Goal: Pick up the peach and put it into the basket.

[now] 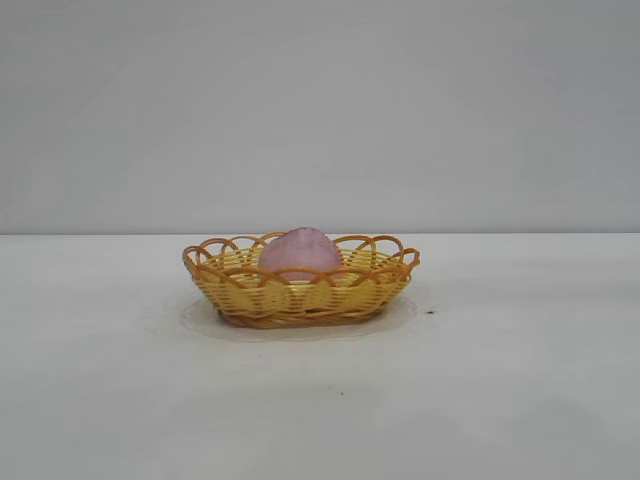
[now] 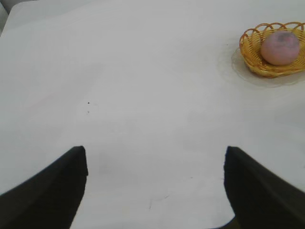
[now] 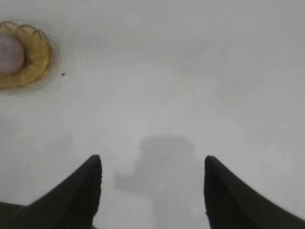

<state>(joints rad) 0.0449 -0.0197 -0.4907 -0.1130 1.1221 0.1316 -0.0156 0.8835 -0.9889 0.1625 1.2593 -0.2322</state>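
The dusty-pink peach (image 1: pixel 299 251) rests inside the yellow wicker basket (image 1: pixel 385 283) with the orange looped rim, at the middle of the white table. Neither arm shows in the exterior view. From the left wrist, the peach (image 2: pixel 279 47) and basket (image 2: pixel 249 52) lie far off; my left gripper (image 2: pixel 155 155) hangs open over bare table, nothing between its fingers. From the right wrist, the basket (image 3: pixel 39 59) and peach (image 3: pixel 9 53) sit at the picture's edge, well away from my right gripper (image 3: pixel 152 162), which is open and holds nothing.
The white table (image 1: pixel 520 380) spreads bare all round the basket, with a plain grey wall (image 1: pixel 320 100) behind. A tiny dark speck (image 1: pixel 431 312) lies just right of the basket. The right arm's shadow (image 3: pixel 164 176) falls on the table under its gripper.
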